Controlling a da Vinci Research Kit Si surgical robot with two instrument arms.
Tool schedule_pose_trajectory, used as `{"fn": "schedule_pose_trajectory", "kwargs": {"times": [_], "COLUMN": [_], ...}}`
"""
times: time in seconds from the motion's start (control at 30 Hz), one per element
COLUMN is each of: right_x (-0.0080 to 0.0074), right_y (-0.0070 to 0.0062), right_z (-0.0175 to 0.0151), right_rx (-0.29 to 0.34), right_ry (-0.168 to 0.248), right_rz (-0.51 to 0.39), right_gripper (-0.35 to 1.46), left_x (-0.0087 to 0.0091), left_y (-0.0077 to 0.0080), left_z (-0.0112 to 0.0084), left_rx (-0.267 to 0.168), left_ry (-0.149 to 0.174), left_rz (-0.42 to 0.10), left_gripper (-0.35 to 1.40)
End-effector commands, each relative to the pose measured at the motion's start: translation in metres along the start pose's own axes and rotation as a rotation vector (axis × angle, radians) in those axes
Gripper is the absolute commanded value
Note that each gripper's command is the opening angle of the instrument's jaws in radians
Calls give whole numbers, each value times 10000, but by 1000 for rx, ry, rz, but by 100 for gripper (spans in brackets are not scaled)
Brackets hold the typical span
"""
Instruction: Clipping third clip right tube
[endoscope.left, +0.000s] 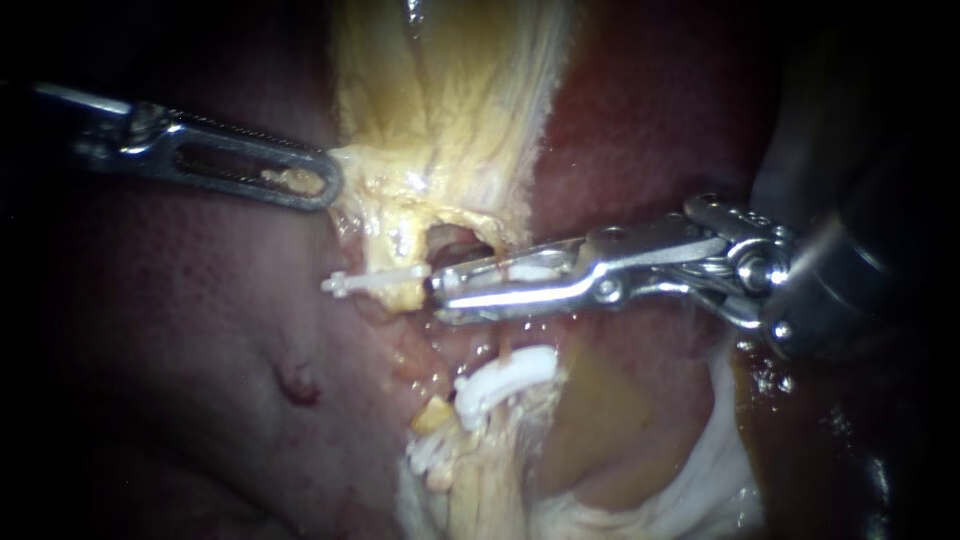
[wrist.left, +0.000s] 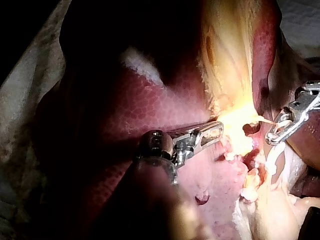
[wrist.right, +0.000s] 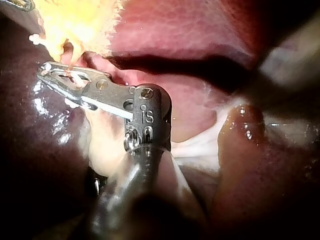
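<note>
A closed white clip (endoscope.left: 380, 281) lies across the thin yellow tube (endoscope.left: 402, 300), just under a hole (endoscope.left: 455, 242) in the yellow tissue. My right instrument (endoscope.left: 440, 290) comes in from the right, and another white clip is held between its jaws. The right wrist view shows the same jaws (wrist.right: 47, 72) against the yellow tissue. My left instrument (endoscope.left: 325, 185) has its slotted jaws shut on the edge of the yellow gallbladder tissue (endoscope.left: 440, 120), holding it to the left; it shows in the left wrist view too (wrist.left: 217, 131).
Two more white clips (endoscope.left: 505, 378) (endoscope.left: 430, 455) sit lower on the same strand. Dark red liver (endoscope.left: 200, 330) spreads to the left, with a small nick (endoscope.left: 298, 385) in it. Pale membrane (endoscope.left: 700, 470) and wet tissue lie under the right shaft.
</note>
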Motion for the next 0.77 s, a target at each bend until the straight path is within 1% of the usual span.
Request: {"fn": "schedule_pose_trajectory", "kwargs": {"times": [0.03, 0.2, 0.23, 0.3, 0.33, 0.77], "right_x": [0, -7, -8, -10, -11, -12], "right_y": [0, 3, 3, 4, 4, 6], "right_z": [-1, -4, -4, -4, -4, -8], "right_rx": [-7, -21, -13, 24, 21, 22], "right_ry": [-1, -3, -8, -38, -49, -49], "right_rz": [13, 45, 44, 52, 53, 53], "right_gripper": [-34, -35, -35, -35, -35, -35], "left_x": [0, 0, 0, 0, 0, 0], "left_y": [0, 0, 0, 0, 0, 1], "left_z": [0, 0, 0, 0, 0, 0], "left_rx": [0, 0, 0, 0, 0, 0], "left_ry": [0, 0, 0, 0, 0, 0], "left_rz": [0, 0, 0, 0, 0, 0], "left_gripper": [-35, -35, -35, -35, -35, -35]}}
